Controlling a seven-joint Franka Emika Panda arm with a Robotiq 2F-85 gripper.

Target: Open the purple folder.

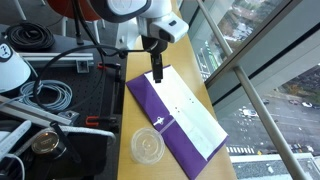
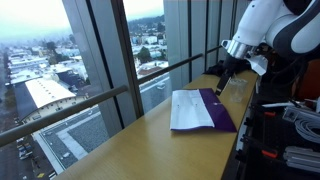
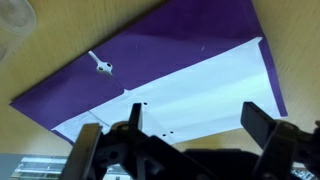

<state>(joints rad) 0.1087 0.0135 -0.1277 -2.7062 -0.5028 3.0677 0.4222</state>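
The purple folder [image 1: 165, 112] lies flat on the wooden table and is open: a purple half is beside white sheets [image 1: 195, 110]. It shows in both exterior views [image 2: 222, 113] and fills the wrist view [image 3: 150, 60], with white paper [image 3: 200, 100] below the purple. My gripper [image 1: 156, 72] hangs well above the folder's far end, also seen in an exterior view [image 2: 220, 88]. In the wrist view the two fingers [image 3: 190, 125] stand wide apart with nothing between them.
A clear round plastic cup [image 1: 148, 146] sits on the table near the folder's near end. Black equipment with cables [image 1: 50, 95] lies beside the table. A glass window wall with railings [image 2: 110, 70] runs along the table's other side.
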